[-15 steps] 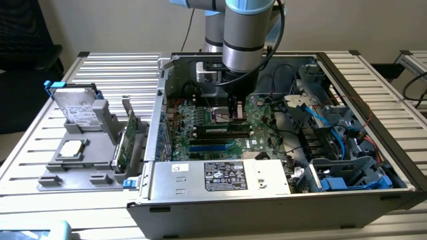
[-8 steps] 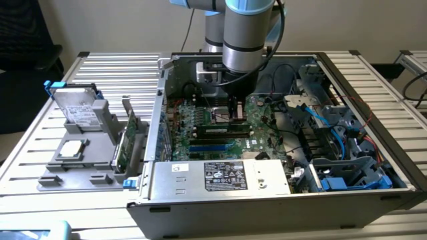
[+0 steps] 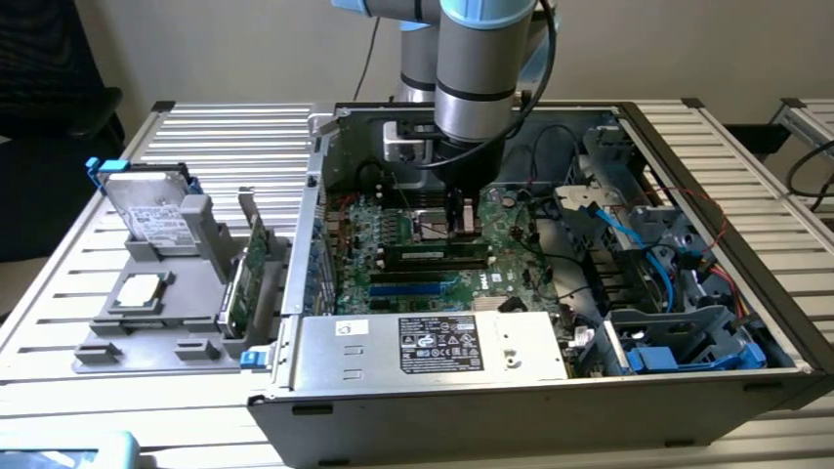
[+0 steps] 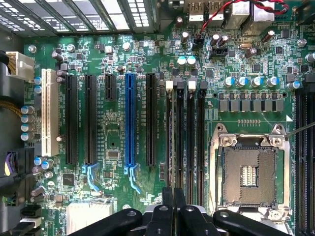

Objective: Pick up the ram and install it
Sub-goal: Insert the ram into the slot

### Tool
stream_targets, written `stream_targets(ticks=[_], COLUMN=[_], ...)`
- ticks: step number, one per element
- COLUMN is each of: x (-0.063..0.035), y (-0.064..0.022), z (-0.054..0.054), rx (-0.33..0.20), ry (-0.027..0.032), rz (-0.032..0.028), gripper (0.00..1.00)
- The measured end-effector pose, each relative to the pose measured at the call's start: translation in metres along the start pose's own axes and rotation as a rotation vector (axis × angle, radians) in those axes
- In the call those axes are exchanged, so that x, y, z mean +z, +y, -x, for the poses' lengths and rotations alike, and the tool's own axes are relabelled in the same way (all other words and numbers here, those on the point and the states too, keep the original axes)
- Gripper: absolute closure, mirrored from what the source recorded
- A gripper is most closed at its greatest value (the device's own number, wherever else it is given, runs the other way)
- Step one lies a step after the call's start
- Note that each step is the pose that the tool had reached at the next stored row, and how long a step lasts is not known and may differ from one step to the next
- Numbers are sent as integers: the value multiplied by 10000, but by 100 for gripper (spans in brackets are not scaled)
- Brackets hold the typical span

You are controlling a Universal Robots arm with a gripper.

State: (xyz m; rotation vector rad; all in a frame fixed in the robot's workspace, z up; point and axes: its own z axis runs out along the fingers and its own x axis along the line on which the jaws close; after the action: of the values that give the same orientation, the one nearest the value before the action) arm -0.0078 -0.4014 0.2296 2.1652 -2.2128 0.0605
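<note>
The ram [image 3: 440, 256] is a narrow green stick with a white label. It stands on edge among the memory slots of the motherboard [image 3: 521, 278] inside the open computer case. My gripper [image 3: 456, 231] hangs straight down from the arm, just over the stick's far side. I cannot tell whether it touches the stick. In the wrist view the gripper [image 4: 173, 204] is shut, its black fingers pressed together with nothing visible between them. They sit over the near end of the memory slots [image 4: 185, 137]. There the stick's edge cannot be told from the slot rails.
The power supply [image 3: 431, 344] fills the left part of the case's front. A drive cage with blue cables [image 3: 651, 293] is on the exterior view's right. The empty CPU socket [image 4: 248, 172] lies beside the slots. Outside the case, a grey holder [image 3: 163, 303] carries a hard drive [image 3: 150, 220] and an upright green card [image 3: 245, 278].
</note>
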Motion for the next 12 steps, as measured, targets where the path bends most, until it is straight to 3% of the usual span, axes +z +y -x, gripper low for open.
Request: stream_targets(ticks=[12], x=[2], y=[0], z=[-6], rx=[49], ry=[8], rz=[4], gripper=[88])
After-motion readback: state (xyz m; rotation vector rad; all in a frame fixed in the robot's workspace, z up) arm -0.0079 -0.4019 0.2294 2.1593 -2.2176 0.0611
